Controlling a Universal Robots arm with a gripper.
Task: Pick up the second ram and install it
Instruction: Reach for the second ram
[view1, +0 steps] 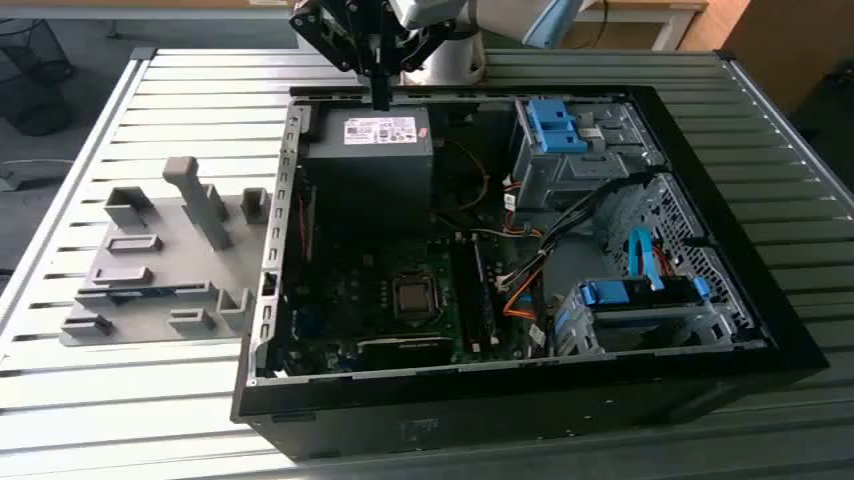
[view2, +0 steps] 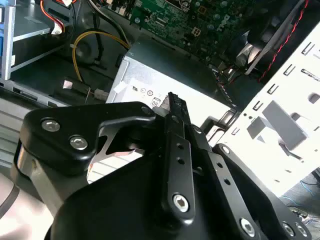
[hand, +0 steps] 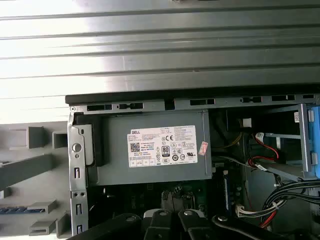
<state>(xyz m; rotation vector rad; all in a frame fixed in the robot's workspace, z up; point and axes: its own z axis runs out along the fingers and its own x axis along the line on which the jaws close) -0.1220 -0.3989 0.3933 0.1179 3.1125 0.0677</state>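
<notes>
- Gripper (view1: 383, 92): the two black fingers are closed against each other, and nothing shows between them. In the second wrist view the fingers (view2: 176, 131) run side by side and meet at the tip.
- Gripper position: it hangs from the arm at the far end of the computer case (view1: 747, 300), with its tip pointing down over the far edge of the power supply (view1: 367, 150). Whether the tip touches the power supply cannot be told.
- Power supply: a grey metal box with a white label, set in the corner of the case. In the first wrist view its label (hand: 162, 146) faces the camera, with the case wall just beyond it.
- Main board (view1: 360, 290): lies on the floor of the case below the power supply, with a square processor socket (view1: 414, 295) near its middle. Orange cables (view1: 521, 292) run across to the exterior view's right of the socket.
- Drive bays: blue plastic brackets (view1: 554, 125) sit at the far right of the case in the exterior view, and another blue bracket (view1: 627, 295) sits at the near right.
- Grey fixture (view1: 147, 250): a plate with raised blocks, resting on the slatted metal table (view1: 200, 80) just beside the case, on the exterior view's left.
- Second ram (view1: 140, 292): a thin blue stick lying along a slot in the near part of the fixture, outside the case and well apart from the gripper. In the first wrist view one end of it (hand: 20, 210) shows on the fixture.
</notes>
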